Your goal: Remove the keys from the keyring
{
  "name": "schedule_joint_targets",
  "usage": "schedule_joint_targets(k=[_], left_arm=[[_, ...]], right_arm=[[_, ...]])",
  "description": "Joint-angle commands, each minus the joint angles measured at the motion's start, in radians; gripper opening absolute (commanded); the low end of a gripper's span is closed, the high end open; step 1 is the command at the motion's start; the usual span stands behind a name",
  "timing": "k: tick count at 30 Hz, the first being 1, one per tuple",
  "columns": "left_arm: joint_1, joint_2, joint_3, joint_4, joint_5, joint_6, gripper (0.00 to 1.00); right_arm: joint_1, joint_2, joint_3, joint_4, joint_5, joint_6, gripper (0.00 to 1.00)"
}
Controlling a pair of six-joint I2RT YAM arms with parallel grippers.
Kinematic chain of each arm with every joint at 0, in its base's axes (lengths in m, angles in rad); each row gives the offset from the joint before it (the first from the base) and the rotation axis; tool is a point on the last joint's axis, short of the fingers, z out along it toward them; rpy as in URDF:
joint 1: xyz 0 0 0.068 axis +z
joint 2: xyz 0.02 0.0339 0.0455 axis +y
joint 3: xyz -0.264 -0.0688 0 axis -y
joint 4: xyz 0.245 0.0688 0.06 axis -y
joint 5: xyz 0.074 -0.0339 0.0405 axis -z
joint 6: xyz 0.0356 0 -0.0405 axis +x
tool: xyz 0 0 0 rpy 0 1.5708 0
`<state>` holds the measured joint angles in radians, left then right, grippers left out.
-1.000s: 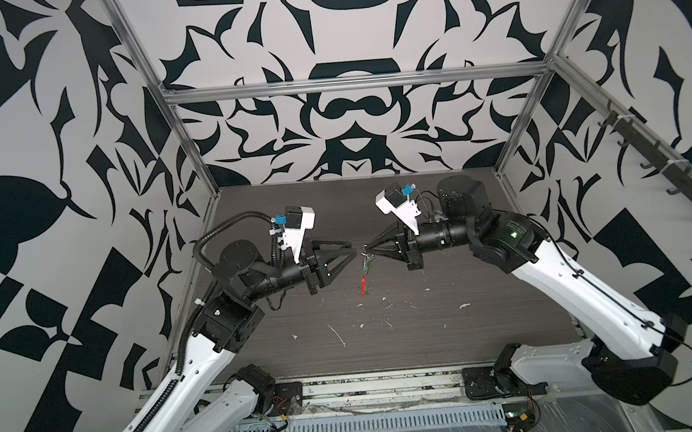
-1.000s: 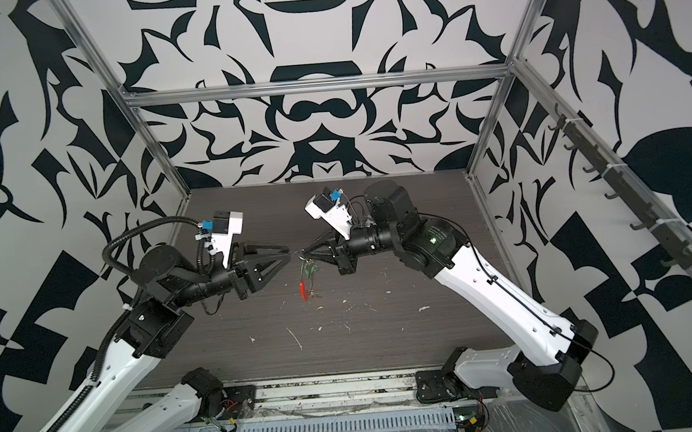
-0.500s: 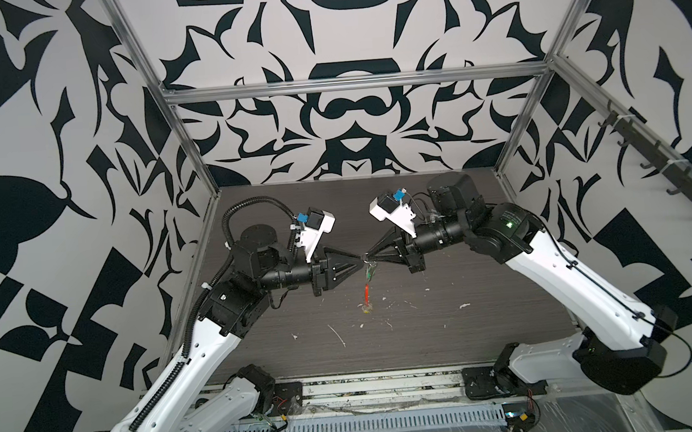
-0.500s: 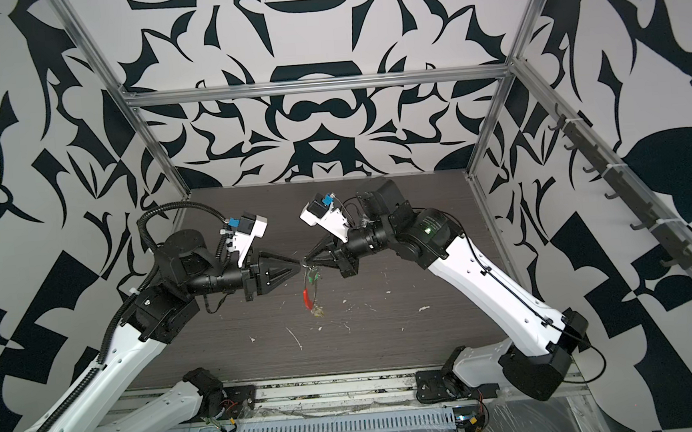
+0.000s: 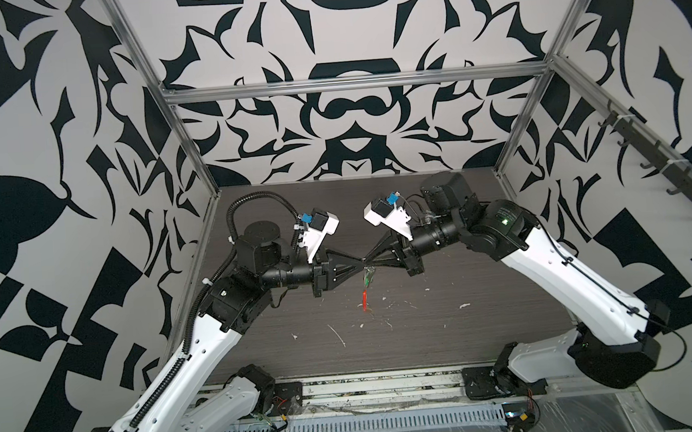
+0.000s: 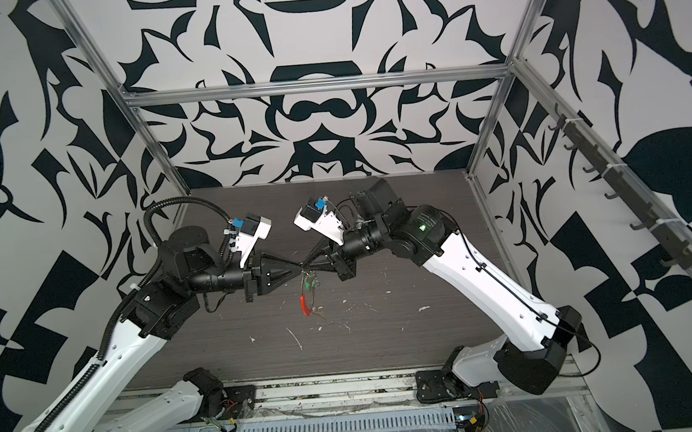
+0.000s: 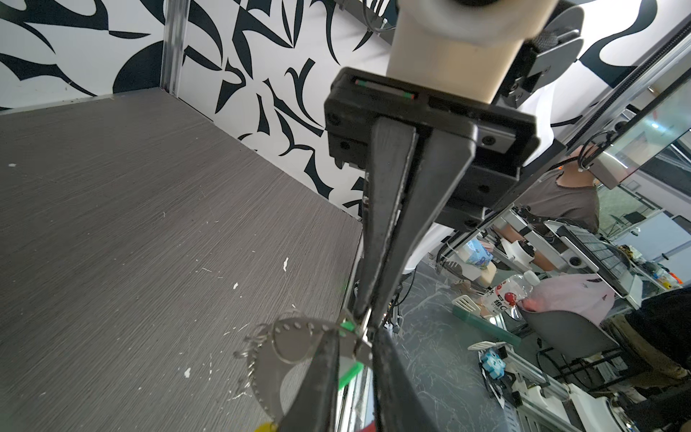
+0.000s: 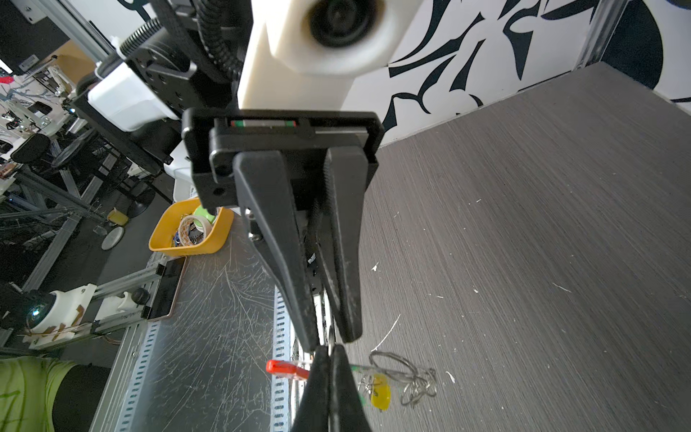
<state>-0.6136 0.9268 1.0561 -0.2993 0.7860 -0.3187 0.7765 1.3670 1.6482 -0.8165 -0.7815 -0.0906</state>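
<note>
now | right claw [image 7: 365,318] pinching keyring [image 6: 304,305], hanging | left claw [image 8: 331,342] nearly closed around green key [image 7: 350,374], grip unclear

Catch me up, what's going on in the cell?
Above the table, the right end effector is shut on the keyring, which hangs below with the green tag and yellow tag. The left end effector meets it tip to tip and straddles the green tag, fingers narrowly apart; no key is off yet.
</note>
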Motion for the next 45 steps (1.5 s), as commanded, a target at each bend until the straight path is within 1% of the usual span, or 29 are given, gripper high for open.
schedule_joint_targets(k=[1, 5, 12, 17, 18, 21, 24, 26, 28, 33, 38, 45], left_arm=[[0.001, 0.001, 0.035, -0.030, 0.014, 0.033, 0.18], [0.001, 0.002, 0.033, -0.014, 0.057, 0.035, 0.10], [0.001, -0.006, 0.017, 0.030, 0.050, 0.016, 0.00], [0.000, -0.026, -0.024, 0.118, 0.010, -0.019, 0.00], [0.001, -0.033, -0.037, 0.143, -0.002, -0.030, 0.00], [0.000, -0.072, -0.088, 0.230, -0.068, -0.055, 0.00], [0.000, -0.131, -0.163, 0.351, -0.163, -0.086, 0.00], [0.000, -0.164, -0.202, 0.426, -0.205, -0.103, 0.00], [0.000, -0.182, -0.224, 0.469, -0.220, -0.115, 0.00], [0.000, -0.181, -0.224, 0.479, -0.216, -0.129, 0.00], [0.000, -0.175, -0.212, 0.467, -0.179, -0.130, 0.00], [0.000, -0.165, -0.216, 0.487, -0.108, -0.136, 0.00]], right_arm=[[0.009, -0.009, 0.042, 0.002, -0.021, -0.019, 0.00], [0.011, -0.009, 0.038, 0.005, -0.013, -0.017, 0.00], [0.023, -0.004, 0.041, 0.021, -0.005, -0.002, 0.00], [0.032, -0.009, 0.038, 0.065, 0.034, 0.037, 0.00], [0.033, -0.017, 0.033, 0.083, 0.053, 0.051, 0.05], [0.033, -0.060, -0.013, 0.177, 0.121, 0.099, 0.28], [0.035, -0.134, -0.114, 0.324, 0.223, 0.149, 0.35], [0.038, -0.183, -0.189, 0.419, 0.281, 0.173, 0.36], [0.040, -0.223, -0.258, 0.503, 0.298, 0.198, 0.37], [0.057, -0.273, -0.393, 0.630, 0.320, 0.224, 0.38], [0.085, -0.281, -0.472, 0.690, 0.337, 0.219, 0.41], [0.106, -0.261, -0.481, 0.704, 0.340, 0.203, 0.44]])
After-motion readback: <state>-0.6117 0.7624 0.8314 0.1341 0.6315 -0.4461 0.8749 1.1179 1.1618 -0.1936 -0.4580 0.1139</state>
